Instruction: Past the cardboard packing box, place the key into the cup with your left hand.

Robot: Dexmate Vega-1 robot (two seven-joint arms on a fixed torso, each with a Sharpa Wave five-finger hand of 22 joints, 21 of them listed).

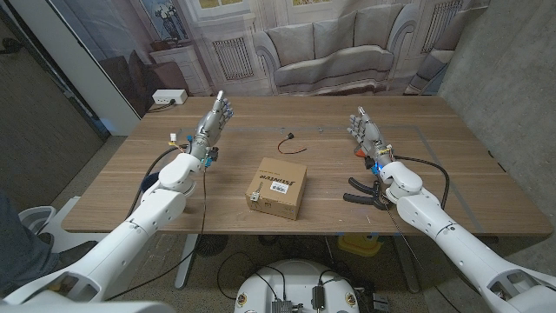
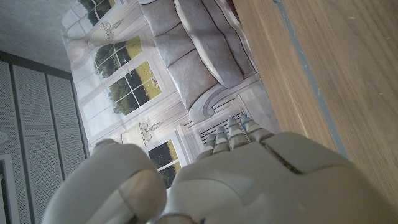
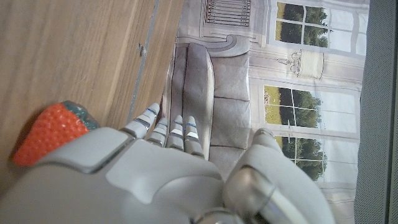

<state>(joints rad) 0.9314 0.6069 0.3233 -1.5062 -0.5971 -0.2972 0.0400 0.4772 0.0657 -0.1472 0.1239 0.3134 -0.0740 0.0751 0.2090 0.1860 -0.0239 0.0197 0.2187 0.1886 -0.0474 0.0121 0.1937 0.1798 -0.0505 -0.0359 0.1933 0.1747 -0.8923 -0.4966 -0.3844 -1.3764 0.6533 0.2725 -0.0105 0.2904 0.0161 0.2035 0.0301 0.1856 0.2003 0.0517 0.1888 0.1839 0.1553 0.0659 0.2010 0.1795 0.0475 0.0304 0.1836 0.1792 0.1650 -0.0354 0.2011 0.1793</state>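
Left hand: the robot's left hand (image 1: 211, 123) is up at about ten o'clock from the box, fingers spread and holding nothing; it stands well apart from everything on the table
Key: I can't make it out for sure; the small dark object with thin wires (image 1: 286, 138), lying on the wood at twelve o'clock from the box, is a connector; nothing touches it
Cardboard box: the brown square cardboard packing box (image 1: 276, 187) sits mid-table; its white label carries dark print, too small to read
Cup: I can't pick out a cup anywhere on the table
Right hand: the robot's right hand (image 1: 367, 132) waits at two o'clock from the box, fingers apart and carrying nothing; a small orange-red rounded object (image 3: 46, 131) lies just beside it on the wooden table (image 1: 434, 139)
Progress: by my reading nothing is done yet; the grasp, the carry past the box and the drop are all still to come
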